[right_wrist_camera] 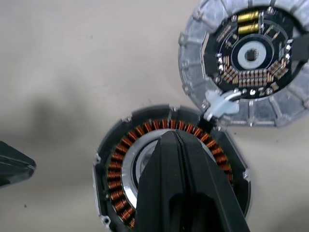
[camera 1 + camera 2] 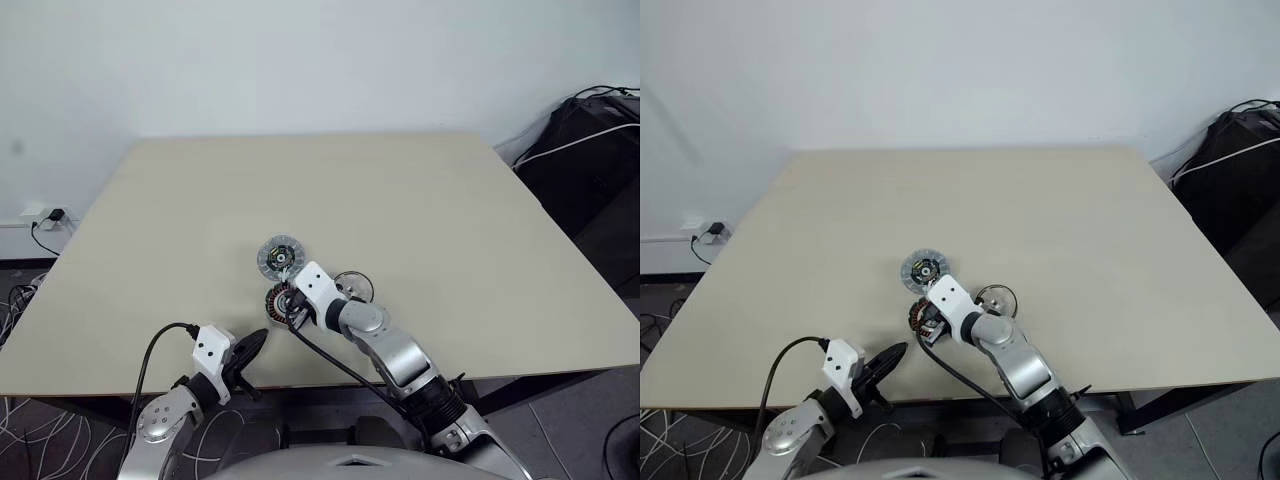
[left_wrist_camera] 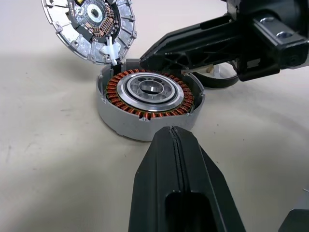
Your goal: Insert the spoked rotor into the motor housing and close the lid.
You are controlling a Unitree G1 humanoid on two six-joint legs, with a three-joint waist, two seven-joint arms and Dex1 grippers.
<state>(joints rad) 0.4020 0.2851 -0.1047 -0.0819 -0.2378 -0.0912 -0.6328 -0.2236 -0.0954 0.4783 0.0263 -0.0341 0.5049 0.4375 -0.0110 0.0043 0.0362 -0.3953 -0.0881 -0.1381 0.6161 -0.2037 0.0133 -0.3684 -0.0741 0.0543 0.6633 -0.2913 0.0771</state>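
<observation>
Motor housing (image 3: 147,104) sits open near the middle of the beige surface (image 2: 450,230), its ring of copper-brown windings around a silver centre facing up. Touching its far rim lies the lid (image 1: 246,60), board side up, joined to the housing by a small white connector; fine marks on the board are too small to read, and no brand or label can be made out. Right of the housing, just beside it, lies the spoked rotor (image 2: 353,287), partly hidden behind the right arm. The right gripper (image 1: 176,140) is clenched with nothing in it, its tip over the housing's windings. The left gripper (image 3: 171,135) is also clenched and empty, pointing at the housing's near side from just short of it.
</observation>
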